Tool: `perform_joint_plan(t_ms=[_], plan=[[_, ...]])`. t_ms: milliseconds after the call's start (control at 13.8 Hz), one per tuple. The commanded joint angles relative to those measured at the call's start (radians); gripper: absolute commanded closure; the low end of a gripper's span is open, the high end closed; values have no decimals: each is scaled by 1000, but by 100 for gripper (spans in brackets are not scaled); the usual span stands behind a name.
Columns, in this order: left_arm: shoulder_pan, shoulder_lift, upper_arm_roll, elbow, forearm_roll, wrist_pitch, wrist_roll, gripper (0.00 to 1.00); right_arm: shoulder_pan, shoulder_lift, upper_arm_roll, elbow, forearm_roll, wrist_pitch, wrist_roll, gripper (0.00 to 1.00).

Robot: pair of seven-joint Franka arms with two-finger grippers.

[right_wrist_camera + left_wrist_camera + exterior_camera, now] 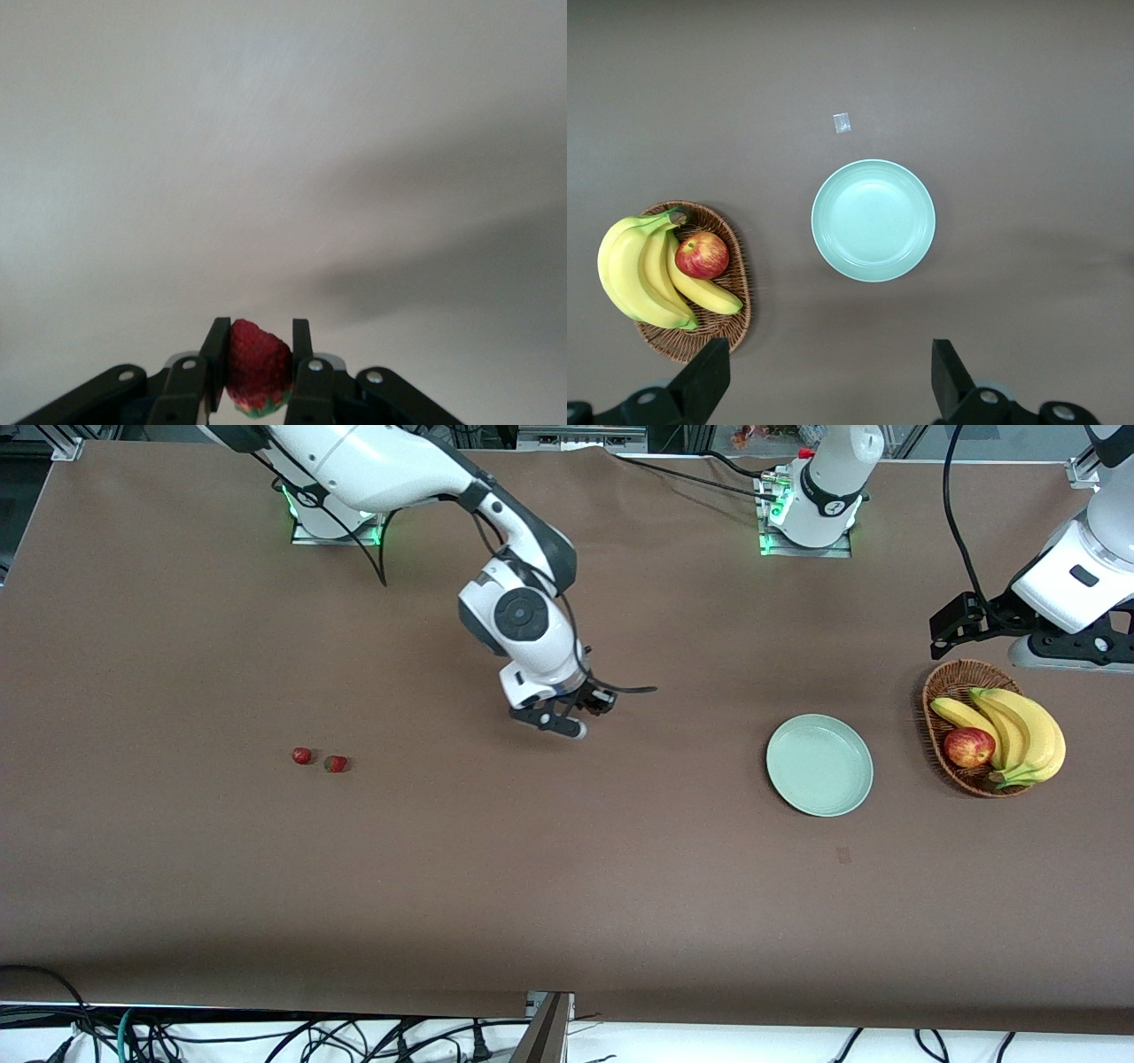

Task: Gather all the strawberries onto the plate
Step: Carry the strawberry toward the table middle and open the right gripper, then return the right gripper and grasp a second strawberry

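The right gripper (567,722), fingers clenched on a small red strawberry (257,365), hangs over bare brown bench (567,886) mid-carry and, as I judge it, must next travel to the pale mint-green round plate (819,765), while the left gripper (833,376) waits with fingers released above that plate.

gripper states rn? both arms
Left gripper: open, holding nothing, waiting above the plate.
Right gripper: shut on a strawberry, up over bare table.

The right gripper (257,359) pinches a red strawberry (257,363) between its black fingers (215,354), over bare table (283,133).
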Motion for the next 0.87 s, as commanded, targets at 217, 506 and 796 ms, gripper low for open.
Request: perform_joint_plan(t_ms=[217, 506, 796], plan=[[-9, 6, 8, 14, -14, 0, -6, 0, 88, 120, -12, 111, -4, 97, 90, 49], [-10, 6, 8, 14, -14, 0, -6, 0, 71, 94, -20, 132, -83, 70, 64, 0], [-10, 6, 8, 14, -14, 0, -6, 0, -68, 5, -20, 146, -79, -220, -230, 0]])
